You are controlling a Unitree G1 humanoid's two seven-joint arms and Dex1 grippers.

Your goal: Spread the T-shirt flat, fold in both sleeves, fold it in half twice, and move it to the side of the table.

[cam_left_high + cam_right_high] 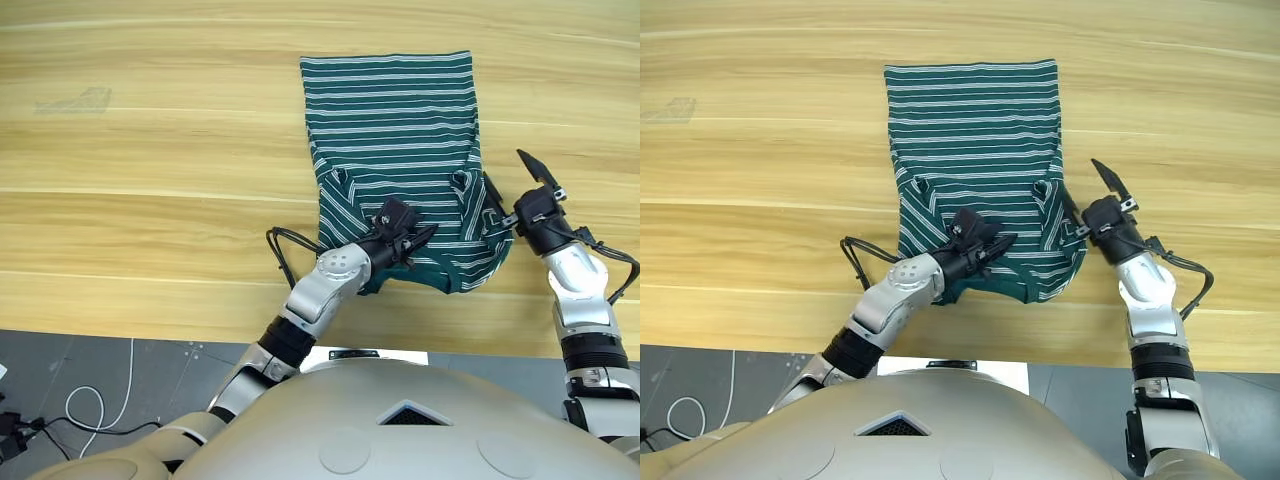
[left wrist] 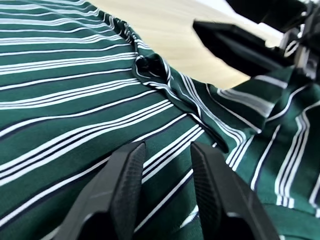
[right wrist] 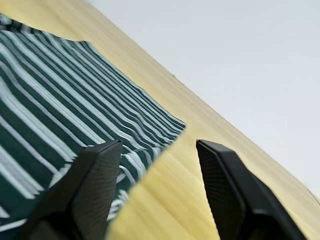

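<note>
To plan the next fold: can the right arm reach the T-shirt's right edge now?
Probably yes: the open right gripper straddles the right edge of the T-shirt, with nothing in the way.

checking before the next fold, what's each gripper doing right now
Left gripper: open, over the T-shirt, holding nothing.
Right gripper: open, empty.

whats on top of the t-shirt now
The left tool lies over the near end of the T-shirt, fingers slightly apart; the right tool is open at its right edge. The cloth beneath the left tool is visible, but contact is unclear.
</note>
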